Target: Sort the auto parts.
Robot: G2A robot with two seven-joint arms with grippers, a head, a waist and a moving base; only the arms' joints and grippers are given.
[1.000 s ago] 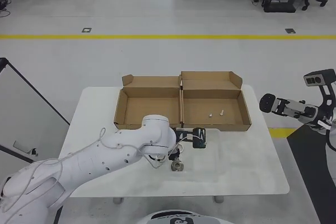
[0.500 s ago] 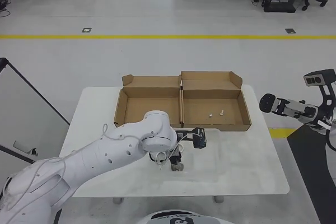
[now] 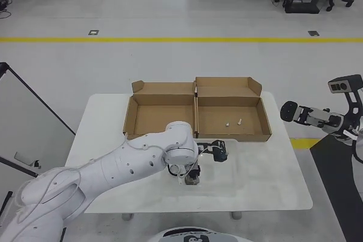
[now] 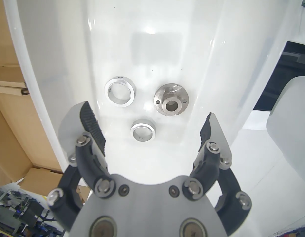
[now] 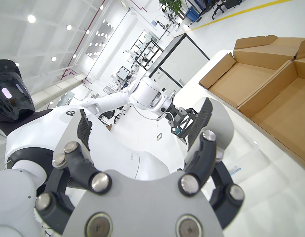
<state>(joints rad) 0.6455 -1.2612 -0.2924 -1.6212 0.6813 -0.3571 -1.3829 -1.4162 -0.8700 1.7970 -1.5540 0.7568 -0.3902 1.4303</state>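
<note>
The left gripper (image 4: 149, 127) hangs spread wide over three metal auto parts (image 3: 192, 178), its ribbed black fingertips (image 4: 92, 122) gripping nothing. Directly beneath it lies a small ring (image 4: 143, 129). Just beyond sit a larger ring (image 4: 120, 91) and a flanged hub (image 4: 171, 99), side by side, none of the three touching. All rest on the glossy floor of a clear tray (image 4: 216, 62).

From above, this cluster sits just below the centre of the frame, on the near half of a white table (image 3: 103, 157), partly hidden by the left arm's wrist. Farther up the frame, along the table's far edge, two open cardboard boxes stand side by side, touching: the left box (image 3: 129, 118) and the right box (image 3: 265, 124), which holds two small pale parts (image 3: 235, 121). At the right edge of the frame, off the table, the right gripper (image 3: 288, 112) hovers, its fingers wide apart and holding nothing.
</note>
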